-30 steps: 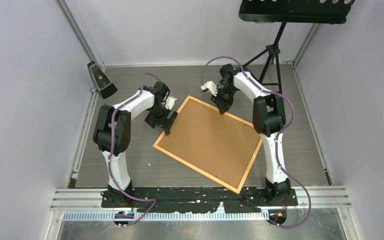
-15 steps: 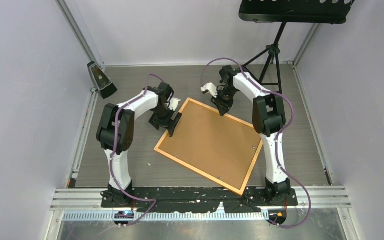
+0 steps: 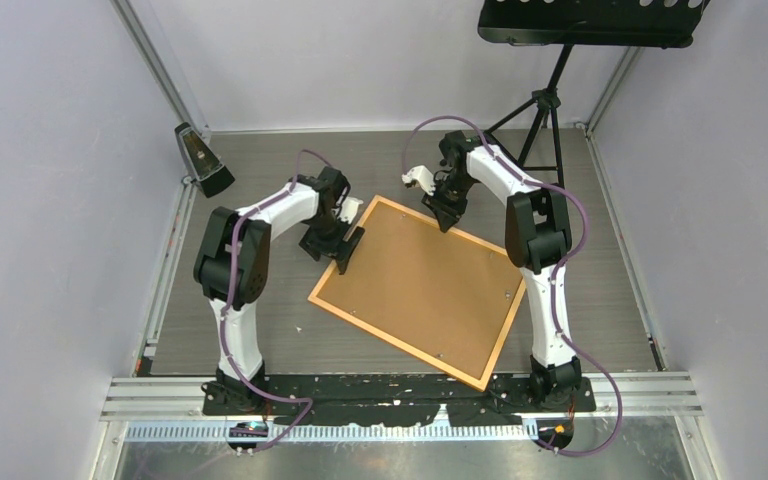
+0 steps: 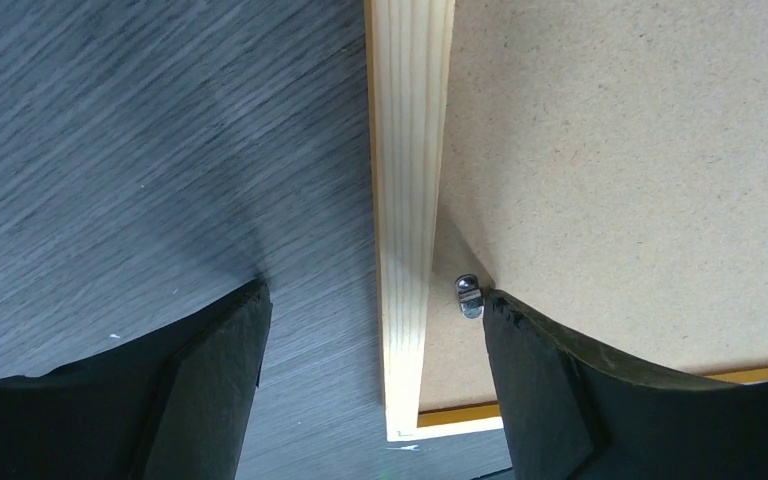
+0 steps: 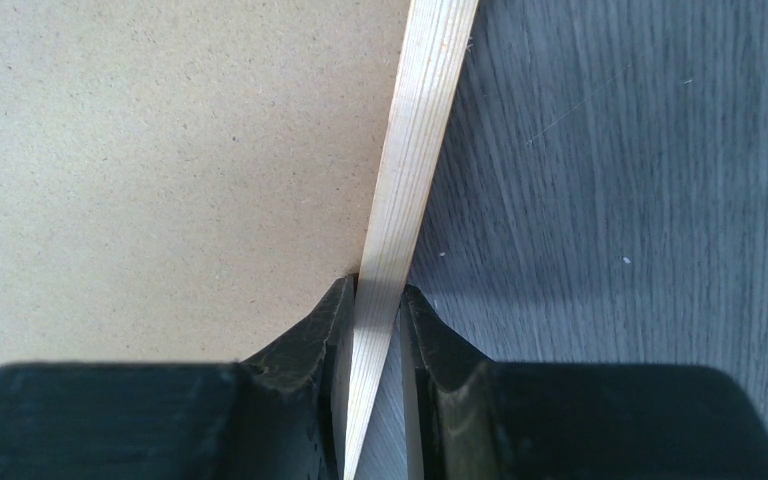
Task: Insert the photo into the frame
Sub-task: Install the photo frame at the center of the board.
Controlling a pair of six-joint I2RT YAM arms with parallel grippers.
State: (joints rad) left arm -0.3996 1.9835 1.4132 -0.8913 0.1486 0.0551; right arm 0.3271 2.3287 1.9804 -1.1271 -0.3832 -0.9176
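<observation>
While our right gripper point(image 5: 372, 300) pinches the frame point(image 5: 430, 100) at its far edge, our left gripper point(image 4: 370, 300) straddles its left rail, spread wide. We see no photo, only backing board point(image 3: 420, 285) inside the frame. A lopsided lift could twist it loose!

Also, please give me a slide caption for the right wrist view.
Right fingers pinch the pale wooden edge of the frame, between the brown backing board and grey table.
</observation>
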